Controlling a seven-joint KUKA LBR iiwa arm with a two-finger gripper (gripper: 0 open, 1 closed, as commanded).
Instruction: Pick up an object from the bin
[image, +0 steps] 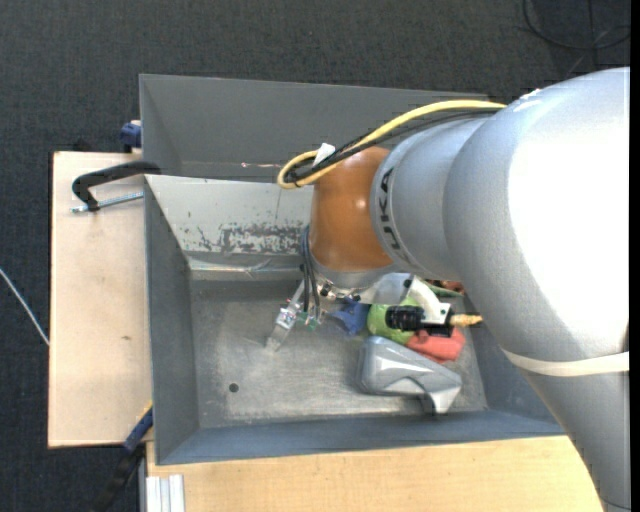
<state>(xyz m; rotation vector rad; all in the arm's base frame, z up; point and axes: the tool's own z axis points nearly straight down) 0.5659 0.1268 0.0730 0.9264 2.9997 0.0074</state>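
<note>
Landmark: I take the silver-grey moulded thing (400, 372), shaped rather like a stapler, as my reference. It is the piece of the heap closest to me, lying on the right half of the floor near the front wall of the bin (165, 320).
Floor: to the left of the silver-grey thing I see plain grey metal, with one small dark speck (233, 388) well off to its left.
Red piece: a short red piece (442, 346) lies just behind the right end of the silver-grey thing. I cannot tell whether the two touch.
Green piece: a rounded bright green piece (380, 320) sits just behind the left end of the silver-grey thing. A black part (405, 319) sits on the side facing the red piece.
Blue piece: a small blue piece (350, 318) lies behind and slightly left of the silver-grey thing, against the green piece's left side.
Pincer: the pincer (298, 320) is low by the floor, behind and to the left of the silver-grey thing, just beside the blue piece.
Pincer state: I cannot tell whether it is wide or narrow, or whether anything sits in it.
Task's thing: the blue piece is nearest the pincer, at the left edge of the heap behind the silver-grey thing.
White piece: a white piece (418, 294) lies farther behind the silver-grey thing, beyond the green piece.
Wrist: the orange cover (345, 225) hangs directly over the pincer, with a yellow cable (420, 115) looping past it.
Arm: the thick grey arm (520, 220) comes in from the right, above and behind the silver-grey thing.
</note>
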